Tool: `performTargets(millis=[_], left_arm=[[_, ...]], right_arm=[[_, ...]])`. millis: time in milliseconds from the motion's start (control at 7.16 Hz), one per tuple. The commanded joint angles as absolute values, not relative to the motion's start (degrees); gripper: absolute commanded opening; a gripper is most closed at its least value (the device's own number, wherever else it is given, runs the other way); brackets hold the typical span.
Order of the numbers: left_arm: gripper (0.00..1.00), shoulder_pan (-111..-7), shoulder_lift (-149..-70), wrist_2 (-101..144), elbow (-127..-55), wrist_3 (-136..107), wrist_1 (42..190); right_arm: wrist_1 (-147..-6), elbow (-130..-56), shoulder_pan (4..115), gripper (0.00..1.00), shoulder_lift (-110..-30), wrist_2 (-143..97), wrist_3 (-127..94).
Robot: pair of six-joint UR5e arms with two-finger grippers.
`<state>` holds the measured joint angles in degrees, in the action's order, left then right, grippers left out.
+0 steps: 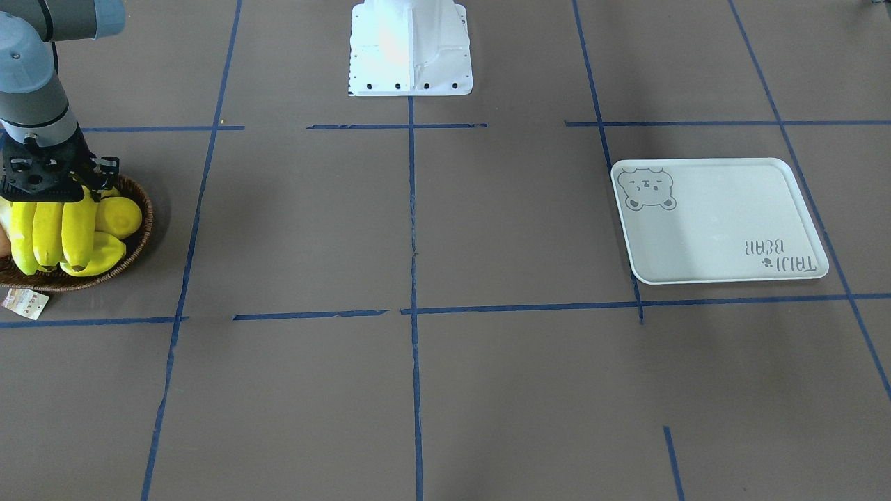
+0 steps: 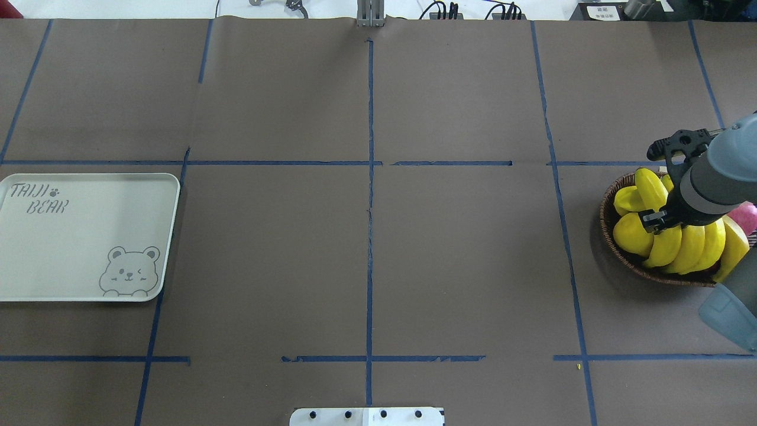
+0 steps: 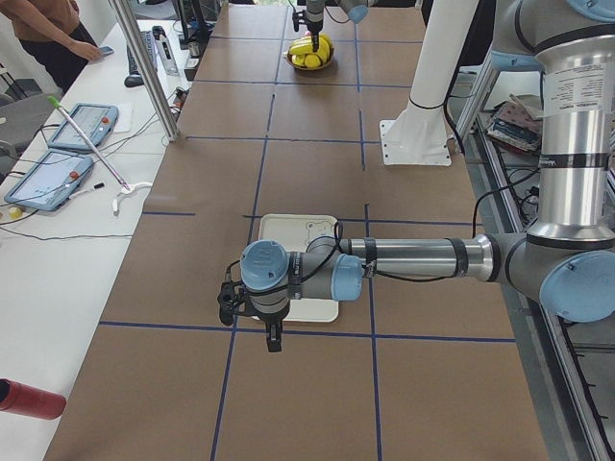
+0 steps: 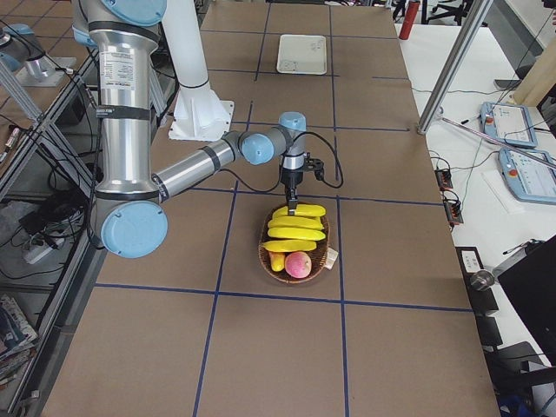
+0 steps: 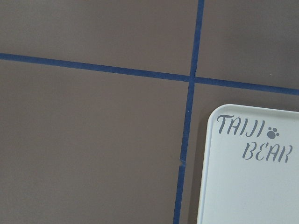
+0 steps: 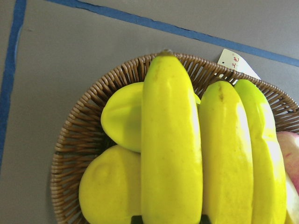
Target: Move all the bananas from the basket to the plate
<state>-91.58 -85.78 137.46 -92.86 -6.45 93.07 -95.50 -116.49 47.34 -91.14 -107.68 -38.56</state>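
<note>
Several bananas (image 1: 49,233) in basket (image 1: 141,233); one apparently between right fingers (image 2: 649,218).

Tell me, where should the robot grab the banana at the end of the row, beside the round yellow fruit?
Around its middle, across the narrow width, coming straight down. That banana lies flat on top of the pile, so its top is clear and a middle grip should balance it. Its outer side has room above the round yellow fruit; the next banana crowds the other side.

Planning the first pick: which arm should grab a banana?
Right. The right gripper hangs over the bananas in the basket; the left gripper is far off, by the plate.
</note>
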Motion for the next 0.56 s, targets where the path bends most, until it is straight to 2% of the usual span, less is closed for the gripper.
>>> performTargets(millis=[0,140,419], left_arm=[[1.0,-91.58,-85.78,137.46,-93.16,-6.59,93.08],[1.0,-91.58,-85.96,137.46,-93.08,-6.59,93.08],[1.0,-91.58,-86.04,137.63,-93.69,-6.77,93.08]], right_arm=[[-95.71,-118.29,48.25,0.01,-91.75,-107.84,-38.41],[-99.89,-120.3,49.38,0.01,-91.32,-108.36,-37.36],[-113.65,-128.8,52.19,0.0,-90.18,-109.59,-24.85]])
